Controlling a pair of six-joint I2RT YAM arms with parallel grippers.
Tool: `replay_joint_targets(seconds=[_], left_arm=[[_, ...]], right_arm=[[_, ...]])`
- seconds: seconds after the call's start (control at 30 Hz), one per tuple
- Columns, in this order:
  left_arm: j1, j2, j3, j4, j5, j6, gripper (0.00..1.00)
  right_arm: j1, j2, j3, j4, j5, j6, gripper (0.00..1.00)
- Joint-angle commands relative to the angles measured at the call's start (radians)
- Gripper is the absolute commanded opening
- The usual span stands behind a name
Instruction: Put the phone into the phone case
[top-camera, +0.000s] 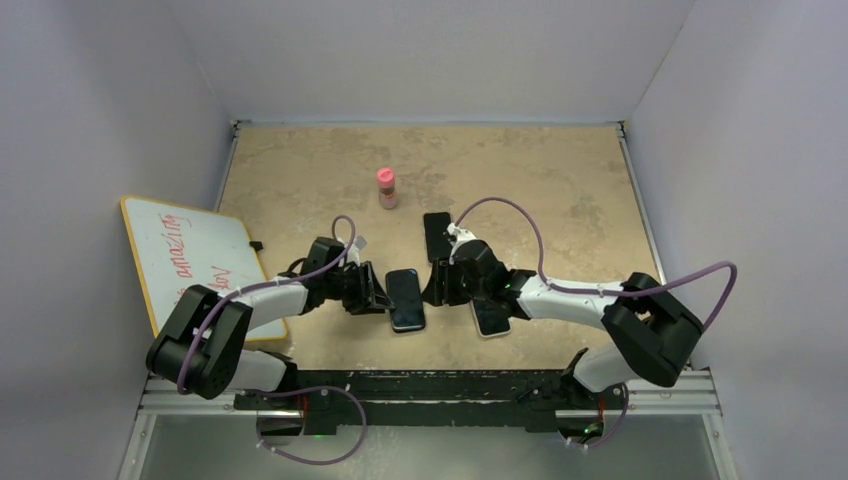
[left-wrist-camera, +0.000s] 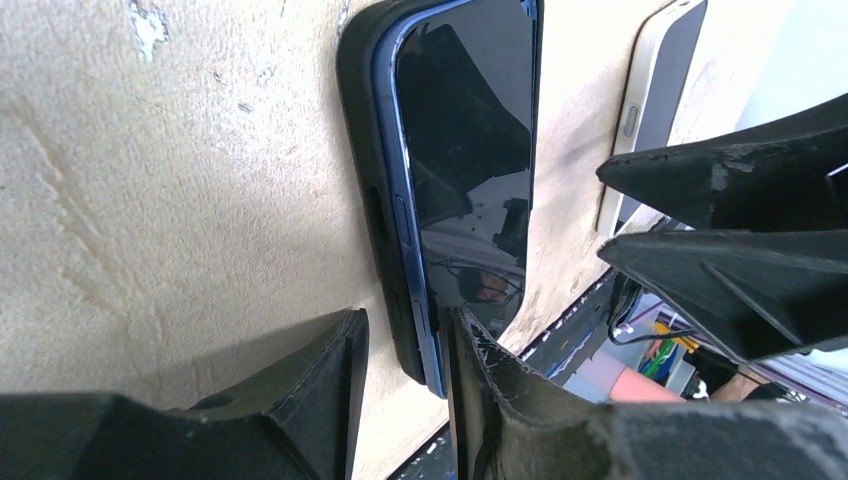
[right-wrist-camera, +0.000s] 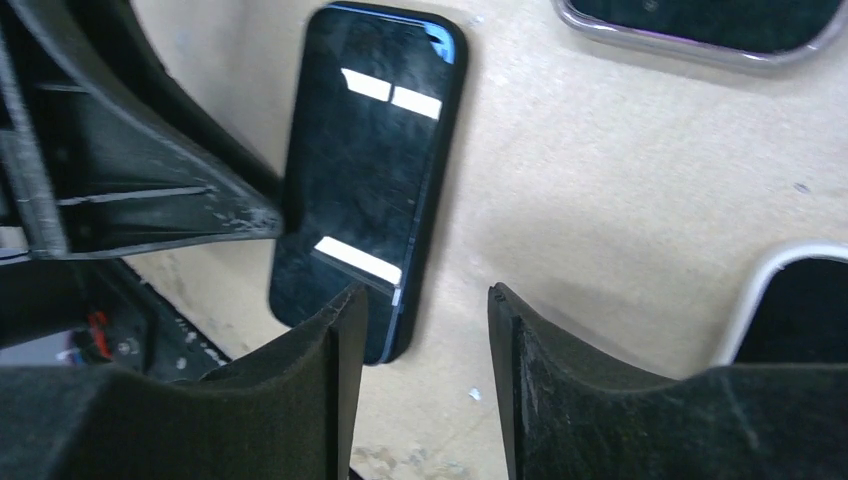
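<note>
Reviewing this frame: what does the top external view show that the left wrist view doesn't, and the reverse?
Only top external: the pink bottle, the whiteboard and a dark phone farther back. Only left wrist: the blue phone's side edge and buttons, standing out of the black case. Both: that phone, the pale phone beside it, and the left gripper and right gripper on either side of it.

Table (top-camera: 560, 200), contents:
- Phone (top-camera: 405, 299): near centre, lying flat, only partly in case (left-wrist-camera: 360, 120).
- Second phone (top-camera: 490, 318): right of the first, slightly nearer, apart from it.
- Third phone (top-camera: 437, 236): farther back, behind the gap between those two.
- Bottle (top-camera: 386, 187): upright, farther still, left of the third phone.
- Whiteboard (top-camera: 190, 260): overlapping the table's left edge.
</note>
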Motion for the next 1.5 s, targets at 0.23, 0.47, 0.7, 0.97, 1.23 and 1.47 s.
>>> replay_joint_targets(seconds=[0.23, 0.47, 0.7, 0.97, 1.23, 1.47], left_arm=[[0.006, 0.062, 0.018, 0.010, 0.002, 0.052, 0.26], [0.006, 0.053, 0.009, 0.002, -0.014, 0.052, 0.18], [0.006, 0.061, 0.003, 0.018, 0.002, 0.038, 0.18], [0.006, 0.015, -0.035, 0.075, 0.044, -0.003, 0.21], [0.006, -0.016, -0.078, 0.142, 0.073, -0.044, 0.22], [0.006, -0.008, -0.077, 0.168, 0.080, -0.052, 0.23]], right_arm=[[-0.010, 0.136, 0.034, 0.187, -0.115, 0.118, 0.66], [-0.010, 0.231, 0.052, 0.289, -0.207, 0.180, 0.66], [-0.016, 0.195, -0.006, 0.566, -0.330, 0.303, 0.64], [-0.023, 0.198, -0.069, 0.876, -0.433, 0.405, 0.62], [-0.022, 0.224, -0.058, 0.744, -0.371, 0.340, 0.54], [-0.020, 0.230, 0.007, 0.493, -0.301, 0.221, 0.46]])
